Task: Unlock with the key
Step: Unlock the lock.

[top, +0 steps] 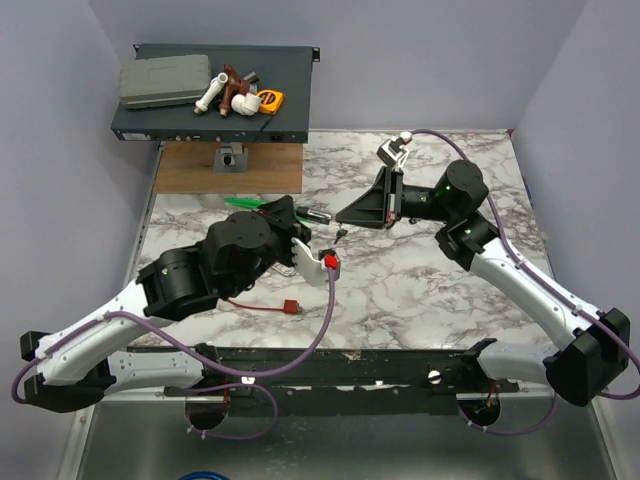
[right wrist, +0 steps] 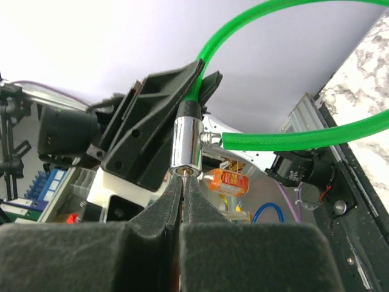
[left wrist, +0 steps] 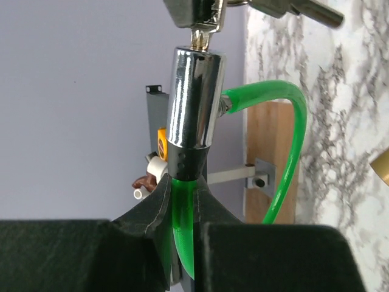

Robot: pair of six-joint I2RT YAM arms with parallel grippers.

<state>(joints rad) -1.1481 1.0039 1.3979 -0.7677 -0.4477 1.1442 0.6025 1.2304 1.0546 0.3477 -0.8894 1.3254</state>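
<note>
Gripping the green cable just below the chrome lock cylinder, the left gripper is clamped tight. The right gripper pinches the key, whose blade enters the cylinder's end; how deep it sits is hard to tell. Both meet above the marble table.

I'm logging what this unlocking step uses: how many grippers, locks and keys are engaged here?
grippers: 2, the left gripper and the right gripper
green cable lock: 1, held by the left gripper
key: 1, pinched by the right gripper at the lock's chrome end
Total: 4
</note>
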